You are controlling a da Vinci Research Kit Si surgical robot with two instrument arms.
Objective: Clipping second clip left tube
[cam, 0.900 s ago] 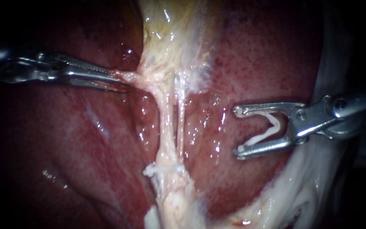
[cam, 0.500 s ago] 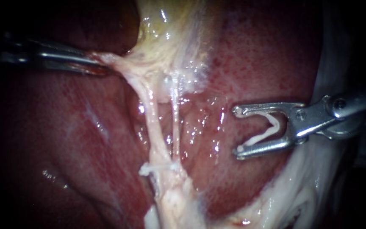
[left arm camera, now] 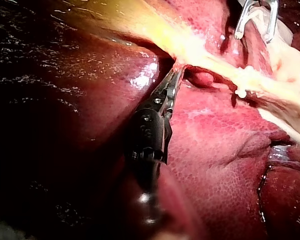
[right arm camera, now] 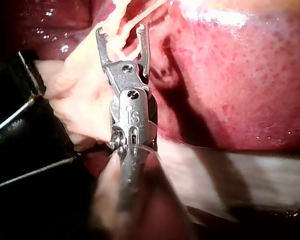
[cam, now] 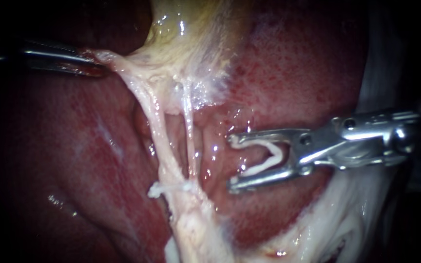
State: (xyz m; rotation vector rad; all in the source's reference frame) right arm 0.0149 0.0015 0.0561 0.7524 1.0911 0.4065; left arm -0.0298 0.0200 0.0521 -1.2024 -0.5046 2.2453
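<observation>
Traction from the left instrument point(cam: 98, 68) (pincer clamped on tissue point(cam: 123, 68)) stands the left tube point(cam: 160, 136) near upright, near and left of the right instrument point(cam: 231, 161), whose pincer grips a spread clip point(cam: 271, 156) facing it.

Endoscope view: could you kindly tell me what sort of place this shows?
Probably a surgical bench with excised tissue: red liver, a stretched tube bearing a white clip, the left instrument holding pale tissue, and the right instrument carrying an open clip.
</observation>
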